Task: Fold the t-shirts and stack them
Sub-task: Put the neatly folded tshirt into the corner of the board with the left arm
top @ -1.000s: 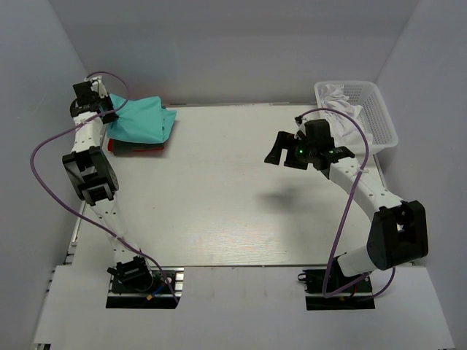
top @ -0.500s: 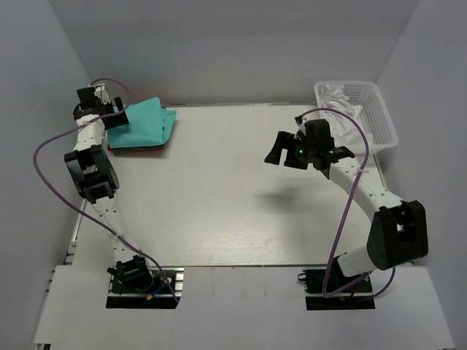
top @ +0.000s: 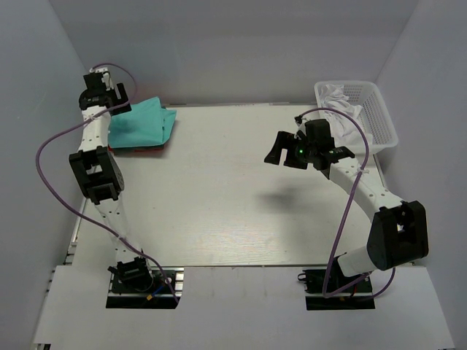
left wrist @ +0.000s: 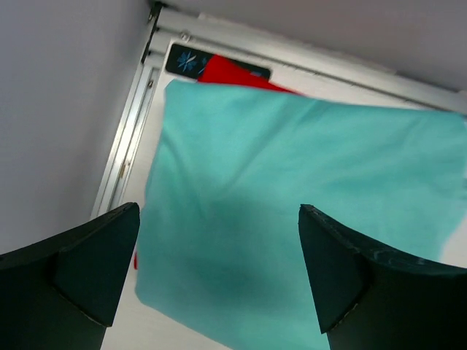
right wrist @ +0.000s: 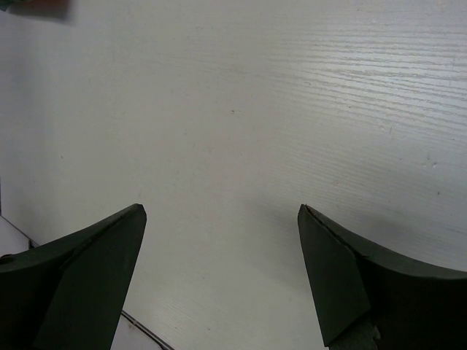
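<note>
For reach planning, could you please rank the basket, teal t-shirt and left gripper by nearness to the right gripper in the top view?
From the right gripper:
1. Basket, close by, far right.
2. Teal t-shirt, far left.
3. Left gripper, far-left corner.

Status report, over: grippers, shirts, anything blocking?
Both open and empty: left gripper above the stack, right gripper over the table. Mint-teal shirt lies folded on the red shirt, far-left corner. Nothing in the way.
</note>
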You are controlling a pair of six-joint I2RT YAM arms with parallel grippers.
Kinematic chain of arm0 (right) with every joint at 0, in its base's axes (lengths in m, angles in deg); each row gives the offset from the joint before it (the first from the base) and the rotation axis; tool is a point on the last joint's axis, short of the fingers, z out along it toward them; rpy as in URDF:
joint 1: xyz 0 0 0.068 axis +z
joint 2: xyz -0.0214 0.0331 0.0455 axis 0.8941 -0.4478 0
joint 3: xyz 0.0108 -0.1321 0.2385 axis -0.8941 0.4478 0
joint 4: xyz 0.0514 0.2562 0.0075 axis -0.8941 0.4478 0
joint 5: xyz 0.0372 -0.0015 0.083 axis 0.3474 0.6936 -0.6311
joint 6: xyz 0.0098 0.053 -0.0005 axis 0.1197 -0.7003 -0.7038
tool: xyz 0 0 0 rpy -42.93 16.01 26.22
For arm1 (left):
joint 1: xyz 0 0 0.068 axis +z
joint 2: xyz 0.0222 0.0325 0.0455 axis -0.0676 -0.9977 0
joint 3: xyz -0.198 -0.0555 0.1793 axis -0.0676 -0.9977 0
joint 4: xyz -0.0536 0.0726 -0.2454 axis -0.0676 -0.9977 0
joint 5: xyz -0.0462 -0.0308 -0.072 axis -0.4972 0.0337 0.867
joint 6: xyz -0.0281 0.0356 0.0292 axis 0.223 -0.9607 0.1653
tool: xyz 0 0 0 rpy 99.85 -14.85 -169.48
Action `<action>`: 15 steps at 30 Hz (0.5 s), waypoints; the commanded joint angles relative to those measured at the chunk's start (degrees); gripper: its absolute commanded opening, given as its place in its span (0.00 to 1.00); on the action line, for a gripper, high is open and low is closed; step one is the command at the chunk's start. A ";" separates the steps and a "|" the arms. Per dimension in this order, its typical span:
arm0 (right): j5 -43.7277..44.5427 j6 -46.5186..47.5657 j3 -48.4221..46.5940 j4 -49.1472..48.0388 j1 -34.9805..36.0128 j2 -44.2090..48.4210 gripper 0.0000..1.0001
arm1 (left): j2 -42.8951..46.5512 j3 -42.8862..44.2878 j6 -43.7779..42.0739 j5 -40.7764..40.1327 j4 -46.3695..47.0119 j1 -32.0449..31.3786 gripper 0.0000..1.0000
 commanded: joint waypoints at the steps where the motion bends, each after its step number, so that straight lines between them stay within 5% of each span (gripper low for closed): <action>1: -1.43 1.11 -0.43 -1.72 -0.26 1.03 0.90 | 5.83 3.07 -0.31 -3.75 -0.90 -3.75 1.00; 6: -1.70 1.72 -0.78 -1.81 -0.35 0.41 0.90 | 2.86 6.32 -1.45 -4.89 -2.22 -9.89 1.00; 15: 0.75 3.22 -0.43 1.26 -0.35 0.58 0.90 | -6.11 13.62 -2.06 -18.32 -2.22 -17.29 0.97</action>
